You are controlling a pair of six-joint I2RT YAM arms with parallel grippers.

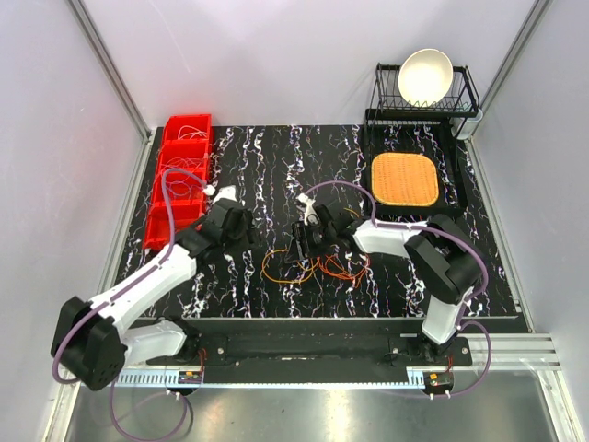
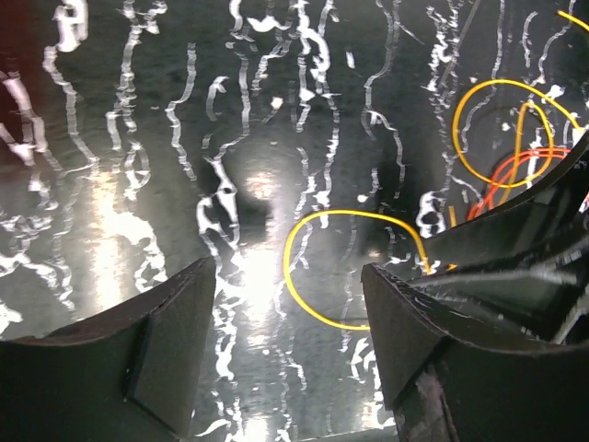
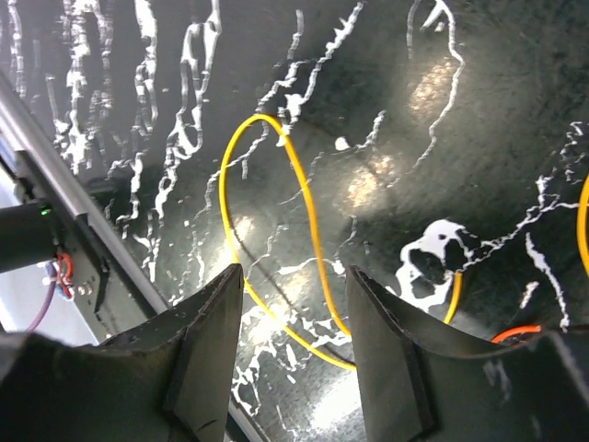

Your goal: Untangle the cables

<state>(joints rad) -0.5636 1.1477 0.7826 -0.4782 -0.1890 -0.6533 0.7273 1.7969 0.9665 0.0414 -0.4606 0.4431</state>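
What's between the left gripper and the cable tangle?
Only a short strip of bare black white-veined tabletop, seen in the top view. The left gripper is open; the thin orange and yellow cables start just beyond.

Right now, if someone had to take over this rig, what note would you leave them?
Left gripper: open, empty, hovering by the heap's edge.
Right gripper: open, with a yellow loop running between its fingers, not clamped.
Cables: one overlapping orange and yellow heap on the marbled surface, under and beside the right gripper.
Done: nothing visibly separated.
Left: pull every cable free of the heap.
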